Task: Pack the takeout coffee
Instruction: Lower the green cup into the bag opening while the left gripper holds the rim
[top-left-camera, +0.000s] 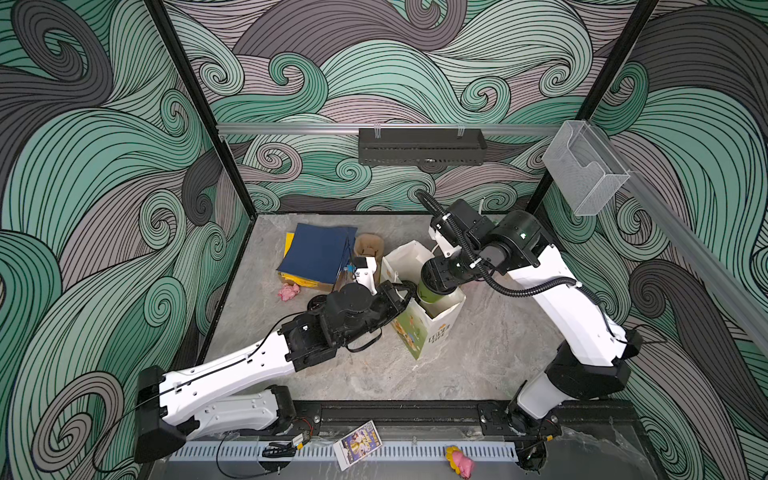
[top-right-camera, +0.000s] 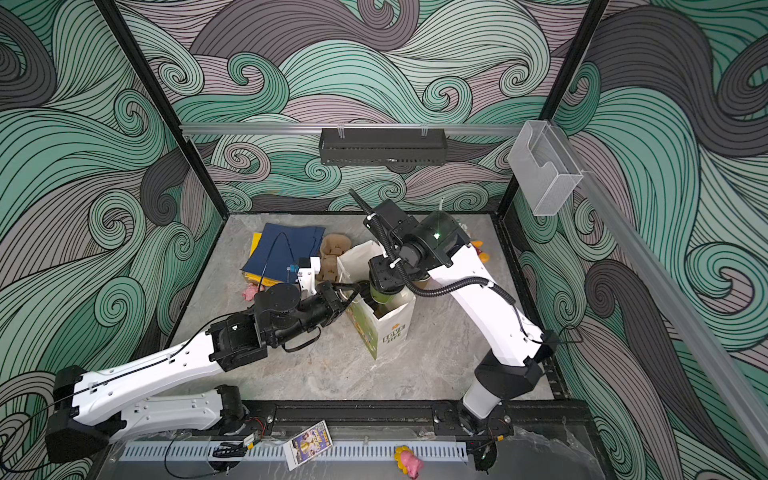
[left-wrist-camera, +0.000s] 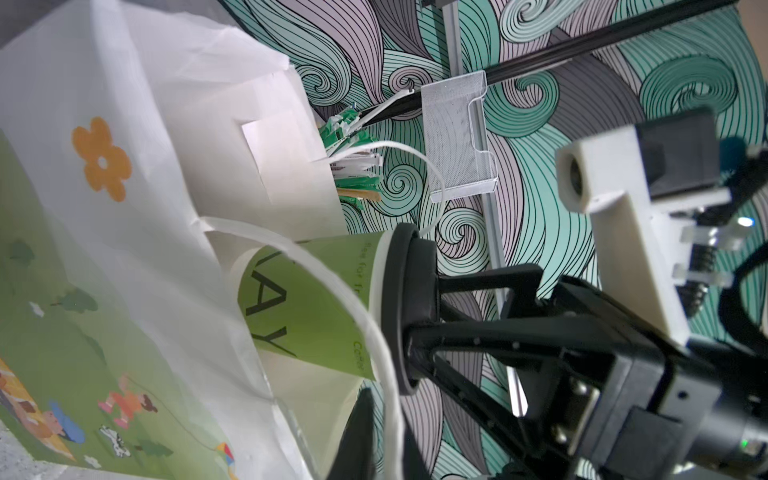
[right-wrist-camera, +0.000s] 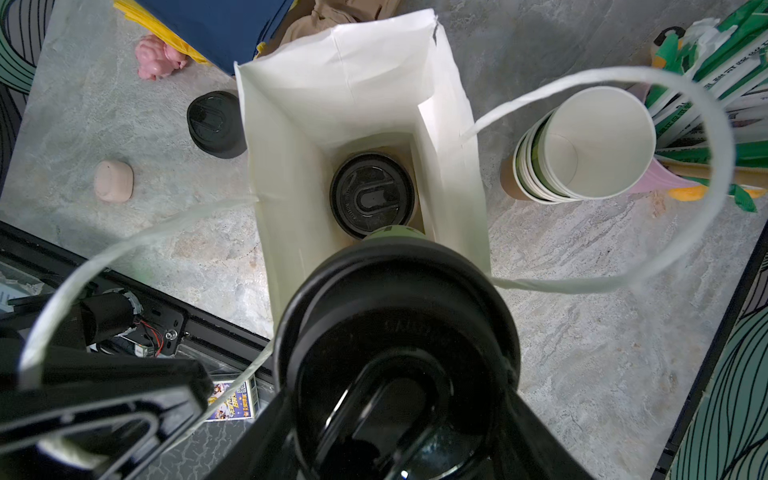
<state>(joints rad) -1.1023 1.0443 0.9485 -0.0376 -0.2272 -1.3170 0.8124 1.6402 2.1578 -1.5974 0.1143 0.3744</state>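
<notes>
Right fingers (left-wrist-camera: 498, 337) clamp cup (left-wrist-camera: 307, 299) at bag (right-wrist-camera: 286, 166) mouth; packed cup (right-wrist-camera: 372, 195) beneath.

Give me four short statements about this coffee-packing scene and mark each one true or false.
1. The right gripper holds a lidded cup at the open top of the paper bag. True.
2. The bag is empty inside. False: a second lidded cup already sits at its bottom.
3. The stack of empty cups stands on the table, outside the bag. True.
4. Every black lid is fitted on a cup. False: a loose lid lies on the table beside the bag.
</notes>
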